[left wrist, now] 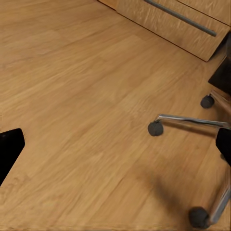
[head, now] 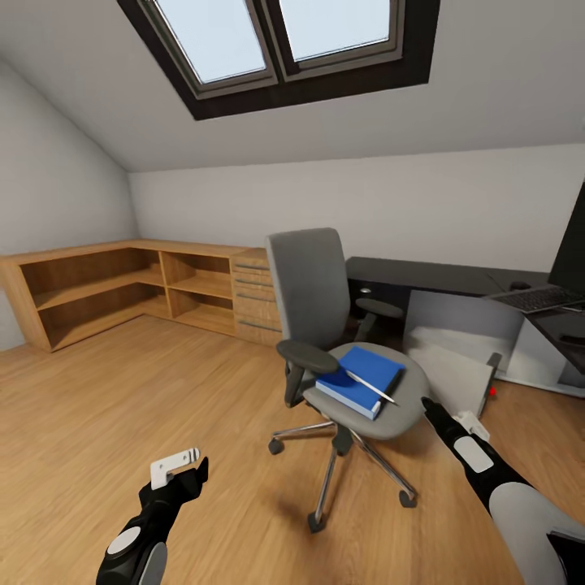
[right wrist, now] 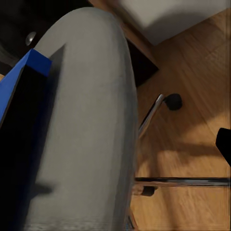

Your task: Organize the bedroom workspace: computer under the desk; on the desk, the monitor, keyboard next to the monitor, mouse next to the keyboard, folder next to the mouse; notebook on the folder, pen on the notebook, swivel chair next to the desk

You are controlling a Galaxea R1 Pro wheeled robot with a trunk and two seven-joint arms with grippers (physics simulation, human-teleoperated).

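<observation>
The grey swivel chair (head: 313,284) stands mid-floor, a little out from the black desk (head: 422,276). The blue folder (head: 357,375) lies on its seat with a thin silver pen (head: 370,383) across it. My right gripper (head: 428,404) hovers open just off the seat's right edge; its wrist view shows the seat (right wrist: 86,120) and the folder's corner (right wrist: 19,82) up close. My left gripper (head: 188,467) hangs open, low over the floor beside the chair's chrome base (left wrist: 192,120). The keyboard (head: 540,298), mouse (head: 520,285) and monitor (head: 573,252) sit on the desk, the grey computer (head: 463,325) beneath. The notebook is out of view.
A low wooden corner shelf unit (head: 122,284) with a drawer stack (head: 256,296) lines the back-left walls. Open wood floor (head: 122,406) spreads to the chair's left. The ceiling slopes down with a skylight (head: 276,32) overhead.
</observation>
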